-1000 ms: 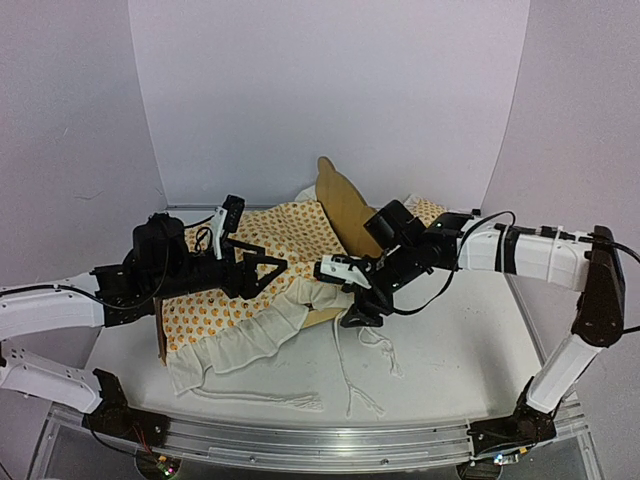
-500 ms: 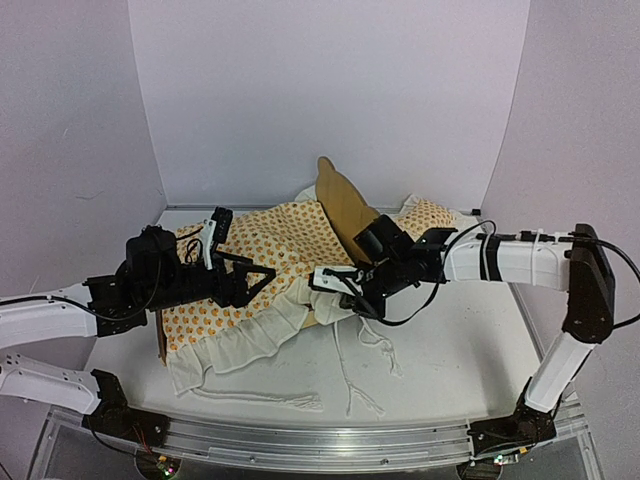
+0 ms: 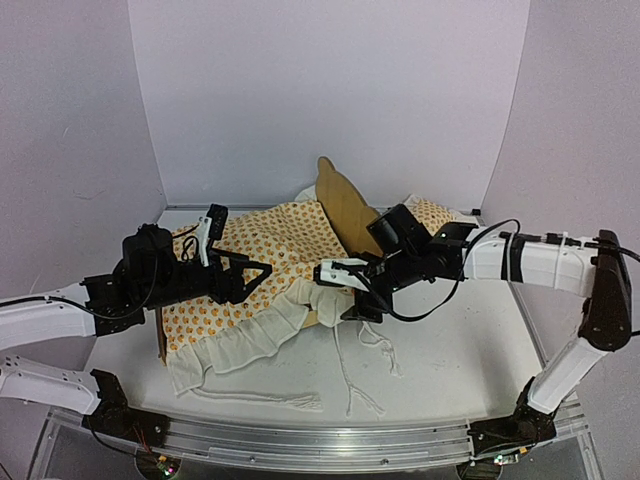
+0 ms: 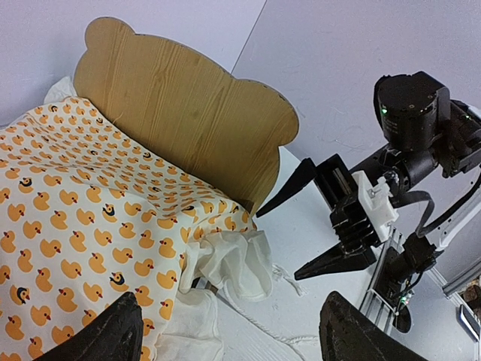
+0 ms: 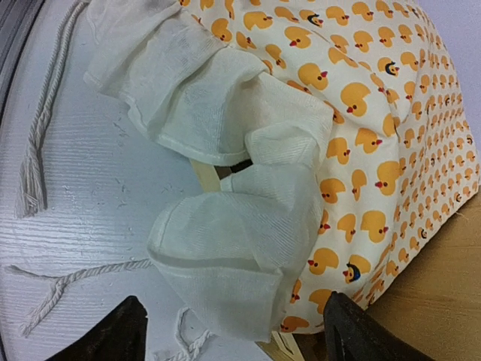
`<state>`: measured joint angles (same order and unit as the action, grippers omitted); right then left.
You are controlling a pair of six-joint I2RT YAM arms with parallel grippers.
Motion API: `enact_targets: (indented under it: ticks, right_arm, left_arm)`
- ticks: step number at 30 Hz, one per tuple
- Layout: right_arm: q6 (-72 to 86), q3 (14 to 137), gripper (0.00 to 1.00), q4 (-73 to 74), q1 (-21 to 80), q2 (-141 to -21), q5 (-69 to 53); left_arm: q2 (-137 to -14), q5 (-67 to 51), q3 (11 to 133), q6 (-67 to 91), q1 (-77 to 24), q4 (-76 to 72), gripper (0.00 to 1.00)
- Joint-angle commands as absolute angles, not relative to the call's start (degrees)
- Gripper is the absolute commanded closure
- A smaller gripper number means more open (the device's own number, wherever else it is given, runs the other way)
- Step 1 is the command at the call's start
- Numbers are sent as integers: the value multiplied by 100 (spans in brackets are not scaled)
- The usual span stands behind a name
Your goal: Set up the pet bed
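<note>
Pet bed: stiff, light plywood, likely slides when nudged. Best pinched at headboard rim, 1 o'clock end. Left gripper, right gripper both spread, empty.

- Setting: a robotics lab test cell.
- Plain white backdrop panels enclose a white table.
- An aluminium rail edges the table's near side.

The duck-print bedding covers nearly all of the pet bed; its base and foot end are hidden, and only the headboard and a sliver of side rail show. The right arm hides part of the pillow. The left fingers and right fingers are blurred and cut off by the bottom edge in their own wrist views.
</note>
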<state>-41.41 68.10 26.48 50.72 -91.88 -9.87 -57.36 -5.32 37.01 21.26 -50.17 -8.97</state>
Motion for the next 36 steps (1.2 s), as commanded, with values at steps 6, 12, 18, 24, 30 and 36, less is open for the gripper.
enact_targets:
  ticks: [6,12,18,24,30,36]
  right_arm:
    - [-4599,7399,13,2698,5077,-9850,-1370]
    - [-4791,6849,63,2567,5080,-9459,-1272]
    - [-4836,6684,99,2571,5079,-9286,-747]
    - [-4913,6223,100,2575,5073,-8897,-42]
    - [-4647,5652,100,2566,4614,-8723,167]
    - [-3923,5605,97,2665,4577,-8703,-216]
  left_arm:
    - [-5385,-484,3646,2231,-4970,-960,19]
    - [-5325,-359,3744,2100,-4966,-704,18]
    - [-5405,-369,3869,1988,-4932,-588,17]
    - [-5382,-344,3888,1960,-4914,-490,17]
    - [-5343,-346,3902,1998,-4890,-210,17]
    - [-5219,-167,3898,2192,-4887,252,16]
